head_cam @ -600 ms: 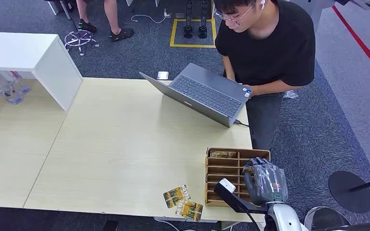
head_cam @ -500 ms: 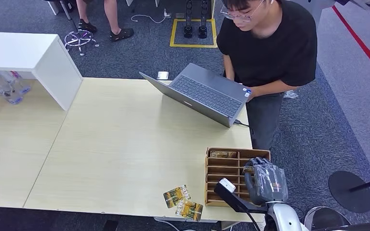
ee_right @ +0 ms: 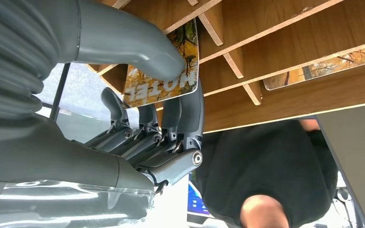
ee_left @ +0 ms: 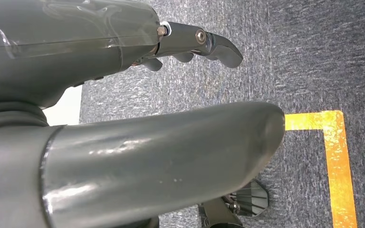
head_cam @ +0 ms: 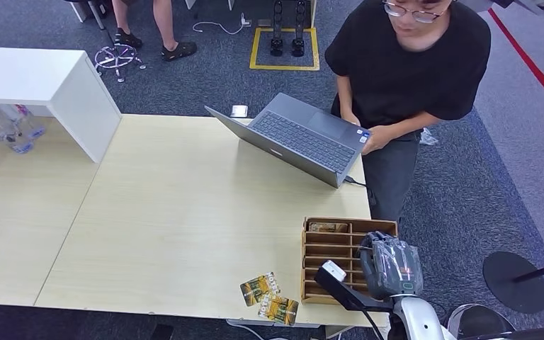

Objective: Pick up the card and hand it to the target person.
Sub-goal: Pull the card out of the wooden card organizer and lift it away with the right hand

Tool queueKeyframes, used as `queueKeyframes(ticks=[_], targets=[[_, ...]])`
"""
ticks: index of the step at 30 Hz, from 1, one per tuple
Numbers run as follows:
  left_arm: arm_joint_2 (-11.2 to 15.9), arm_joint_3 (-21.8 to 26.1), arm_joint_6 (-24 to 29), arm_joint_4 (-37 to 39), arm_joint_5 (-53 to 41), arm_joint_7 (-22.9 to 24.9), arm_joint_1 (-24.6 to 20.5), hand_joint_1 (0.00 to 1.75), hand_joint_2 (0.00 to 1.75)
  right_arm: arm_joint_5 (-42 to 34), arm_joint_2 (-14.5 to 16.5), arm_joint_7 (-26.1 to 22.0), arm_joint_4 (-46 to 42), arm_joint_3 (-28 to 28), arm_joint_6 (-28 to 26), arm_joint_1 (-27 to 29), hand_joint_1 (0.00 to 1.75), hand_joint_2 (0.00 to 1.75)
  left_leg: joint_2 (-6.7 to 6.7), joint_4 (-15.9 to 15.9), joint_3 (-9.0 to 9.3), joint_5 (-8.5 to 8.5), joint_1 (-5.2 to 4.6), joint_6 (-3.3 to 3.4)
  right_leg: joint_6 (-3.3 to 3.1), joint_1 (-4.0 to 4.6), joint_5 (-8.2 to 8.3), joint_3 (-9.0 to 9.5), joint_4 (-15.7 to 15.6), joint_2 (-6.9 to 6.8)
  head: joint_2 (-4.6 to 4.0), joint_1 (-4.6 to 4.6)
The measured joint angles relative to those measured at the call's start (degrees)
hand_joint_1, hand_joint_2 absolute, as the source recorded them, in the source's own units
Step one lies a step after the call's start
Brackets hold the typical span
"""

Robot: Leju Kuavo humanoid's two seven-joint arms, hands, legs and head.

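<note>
Beyond the tabletop (head_cam: 184, 212), the person (head_cam: 411, 71) stands ahead of the right hand (ee_right: 161, 95), which pinches the card (ee_right: 164, 71) at the wooden rack (head_cam: 340, 244); the left hand (ee_left: 123, 118) hangs empty.

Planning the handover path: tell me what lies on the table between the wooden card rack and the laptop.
Head view: the stretch of table between the wooden card rack and the laptop is bare wood; a dark cable leaves the laptop's near corner.

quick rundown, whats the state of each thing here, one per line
right hand: pinching a card over the rack
card: held, partly in a rack slot
wooden rack: another card in its far slot
laptop: open
two loose cards: flat on table
left hand: holds nothing
</note>
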Motion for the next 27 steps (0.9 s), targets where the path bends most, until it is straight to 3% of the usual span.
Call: queueKeyframes(ticks=[12,27], targets=[[0.0,0.0,0.1,0.0,0.0,0.0,0.0,0.00,0.00,0.0,0.0,0.0,0.1,0.0,0.9,-0.4,1.70,1.75,0.00,0.0,0.02,0.00,0.00,0.00,0.00,0.00,0.00,0.02,0.0,0.00,0.00,0.01],[0.0,0.0,0.2,0.0,1.0,0.0,0.0,0.00,0.00,-1.8,-2.5,0.9,-6.3,-0.4,8.7,-1.5,1.66,1.75,0.00,0.0,0.01,0.00,0.00,0.00,0.00,0.00,0.00,0.02,0.0,0.00,0.00,-0.01]])
